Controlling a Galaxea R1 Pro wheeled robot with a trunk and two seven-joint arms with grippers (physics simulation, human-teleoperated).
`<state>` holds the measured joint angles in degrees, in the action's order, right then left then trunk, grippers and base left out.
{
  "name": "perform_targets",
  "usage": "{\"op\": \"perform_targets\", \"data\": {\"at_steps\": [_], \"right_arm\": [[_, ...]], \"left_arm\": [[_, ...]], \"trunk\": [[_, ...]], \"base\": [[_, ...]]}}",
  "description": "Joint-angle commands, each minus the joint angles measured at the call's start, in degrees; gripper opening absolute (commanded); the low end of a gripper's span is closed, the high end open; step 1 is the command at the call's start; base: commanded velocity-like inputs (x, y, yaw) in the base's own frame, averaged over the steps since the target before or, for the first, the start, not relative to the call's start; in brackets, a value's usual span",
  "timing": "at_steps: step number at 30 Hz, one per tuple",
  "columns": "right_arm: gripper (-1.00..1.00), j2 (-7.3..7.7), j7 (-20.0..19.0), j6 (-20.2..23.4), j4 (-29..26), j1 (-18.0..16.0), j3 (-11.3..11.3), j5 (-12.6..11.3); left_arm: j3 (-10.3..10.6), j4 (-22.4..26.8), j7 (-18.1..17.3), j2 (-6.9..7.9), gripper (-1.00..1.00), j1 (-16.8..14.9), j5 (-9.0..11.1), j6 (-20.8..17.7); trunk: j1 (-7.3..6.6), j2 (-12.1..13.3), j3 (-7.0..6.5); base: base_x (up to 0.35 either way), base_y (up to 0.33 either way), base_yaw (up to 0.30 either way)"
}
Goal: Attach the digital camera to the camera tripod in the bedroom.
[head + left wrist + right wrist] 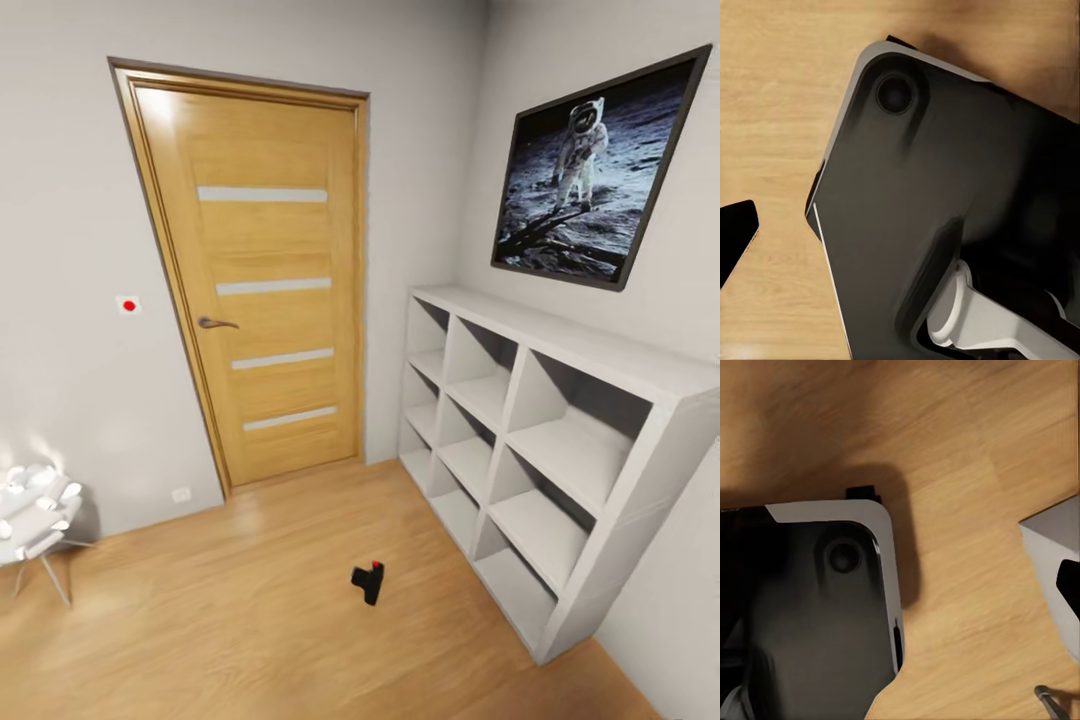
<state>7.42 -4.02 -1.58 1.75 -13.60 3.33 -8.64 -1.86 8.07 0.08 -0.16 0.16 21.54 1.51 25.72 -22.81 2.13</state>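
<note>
Search step: we saw camera (368, 582) on floor (250, 610) beside shelves (530, 450). Next: approach, stoop, grasp. Claw states: cannot tell.

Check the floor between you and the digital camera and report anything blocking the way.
Nothing visible blocks it. The digital camera lies alone on the bare wood floor, apart from the white cube shelves to its right and a white chair far left.

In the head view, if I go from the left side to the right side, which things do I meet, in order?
White chair → red-dot wall switch → wooden door → digital camera on the floor → white cube shelves, with the astronaut picture on the wall above them.
</note>
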Motion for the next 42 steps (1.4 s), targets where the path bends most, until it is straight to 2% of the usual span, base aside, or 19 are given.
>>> {"op": "perform_targets", "data": {"at_steps": [1, 6, 21, 27, 28, 42], "right_arm": [[1.00, 0.02, -0.28, -0.15, 0.18, -0.11, 0.36, -0.59], [1.00, 0.13, -0.31, 0.10, 0.18, -0.11, 0.38, -0.59], [1.00, 0.65, -0.37, 0.18, 0.10, -0.11, 0.53, -0.35], [1.00, 0.60, -0.34, 0.18, 0.10, -0.11, 0.54, 1.11], [1.00, 0.48, -0.30, 0.18, 0.11, -0.09, 0.54, 2.24], [1.00, 0.47, -0.22, -0.09, 0.11, -0.11, 0.49, 2.80]], "left_arm": [[-0.17, 0.09, 0.01, -0.02, 1.00, 0.02, 0.08, 0.07], [-0.17, 0.03, 0.01, 0.04, 1.00, 0.02, 0.08, 0.07], [-0.63, 0.01, 0.04, 0.21, 1.00, 0.02, 0.56, 0.15], [-0.74, 0.01, 0.08, 0.24, 1.00, 0.02, 0.67, 0.15], [-0.77, 0.01, 0.08, 0.25, 1.00, 0.02, 0.68, 0.16], [-0.81, 0.01, 0.08, 0.28, 1.00, 0.02, 0.77, 0.16]], "trunk": [[0.07, -0.11, 0.08], [0.07, -0.11, -0.03], [0.07, -0.11, -0.05], [0.07, -0.11, -0.05], [0.07, -0.11, -0.05], [0.07, -0.11, -0.05]], "base": [[0.321, 0.000, -0.296], [0.321, 0.000, -0.228], [0.322, 0.000, -0.014], [0.322, 0.000, 0.000], [0.322, 0.000, 0.000], [0.322, 0.000, 0.000]]}}
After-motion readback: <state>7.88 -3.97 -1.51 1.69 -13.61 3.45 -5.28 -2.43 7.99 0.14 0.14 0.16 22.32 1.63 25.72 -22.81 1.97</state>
